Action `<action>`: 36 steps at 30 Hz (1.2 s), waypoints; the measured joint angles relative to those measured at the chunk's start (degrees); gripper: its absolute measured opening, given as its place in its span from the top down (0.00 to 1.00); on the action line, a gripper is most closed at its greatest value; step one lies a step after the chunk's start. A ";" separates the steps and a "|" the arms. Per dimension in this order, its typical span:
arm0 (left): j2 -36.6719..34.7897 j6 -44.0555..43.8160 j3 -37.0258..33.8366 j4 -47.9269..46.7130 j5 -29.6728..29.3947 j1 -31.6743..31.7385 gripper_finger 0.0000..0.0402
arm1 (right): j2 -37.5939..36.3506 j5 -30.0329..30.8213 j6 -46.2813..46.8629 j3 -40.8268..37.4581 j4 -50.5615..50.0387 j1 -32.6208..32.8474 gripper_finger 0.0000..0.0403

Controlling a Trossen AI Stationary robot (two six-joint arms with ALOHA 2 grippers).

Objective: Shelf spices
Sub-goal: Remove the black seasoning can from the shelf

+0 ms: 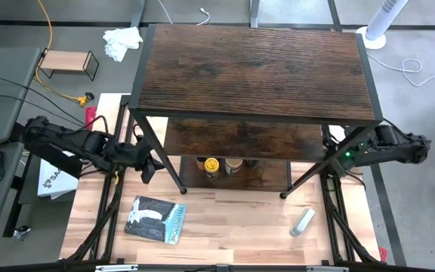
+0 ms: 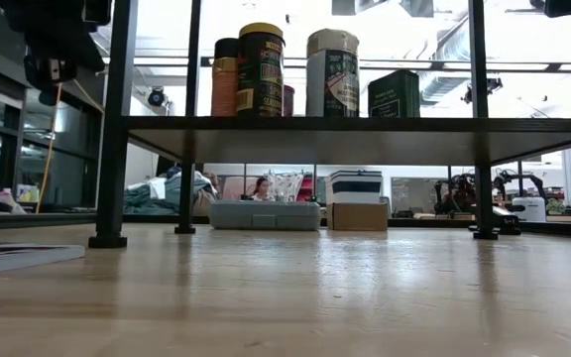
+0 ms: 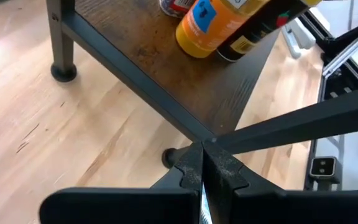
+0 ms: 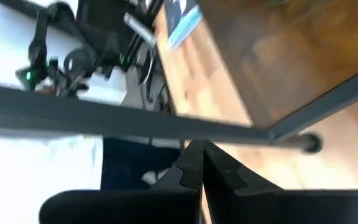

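- The shelf [image 1: 255, 68] spans the table [image 1: 232, 219] between the two arms; its dark wood-grain top board hides most of the lower board from above.
- The left arm lies low and stretched toward the shelf's near left leg. The left gripper [image 3: 202, 177] sits just outside that leg, fingers [image 3: 188, 174] pressed together on nothing, tips at the lower board's corner.
- The right arm mirrors it at the shelf's right side. The right gripper [image 4: 202, 167] is clenched empty, tips just under a black frame bar.
- The spices [image 2: 305, 71] stand grouped on the lower board, ahead of the left gripper and to its inner side: the yellow-lidded jar [image 2: 261, 69], the tan-lidded jar [image 2: 332, 71], the brown jar [image 2: 225, 77], the small black one [image 2: 395, 93]; a red one barely shows between jars.
- A blue-grey packet [image 1: 155, 219] lies on the table near the left gripper; a grey-white tube [image 1: 302, 222] lies near the right.
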 joint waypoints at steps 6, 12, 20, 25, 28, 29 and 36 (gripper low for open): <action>0.00 -0.59 0.00 -0.13 -2.84 -0.92 1.00 | 0.76 -4.33 7.25 1.04 2.18 7.51 1.00; 0.00 -0.54 0.00 -0.65 -2.90 -0.92 1.00 | 2.28 -4.64 15.32 5.46 -0.25 15.81 1.00; -0.02 -0.61 0.00 -0.62 -4.68 -0.83 1.00 | 11.37 1.92 16.51 0.54 17.33 26.99 1.00; 0.04 -2.09 0.00 -0.64 -5.83 -0.77 1.00 | 15.18 18.46 16.39 0.35 19.58 33.78 1.00; 0.04 -2.06 0.00 -0.61 -6.53 -0.77 1.00 | 15.84 30.00 18.15 0.32 19.27 37.45 1.00; 0.04 -2.08 0.00 -0.60 -7.01 -0.77 1.00 | 15.99 33.67 19.06 0.32 19.28 38.54 1.00; 0.04 -3.45 0.00 0.64 -9.66 -0.77 1.00 | 19.46 46.25 23.03 0.32 17.85 42.58 1.00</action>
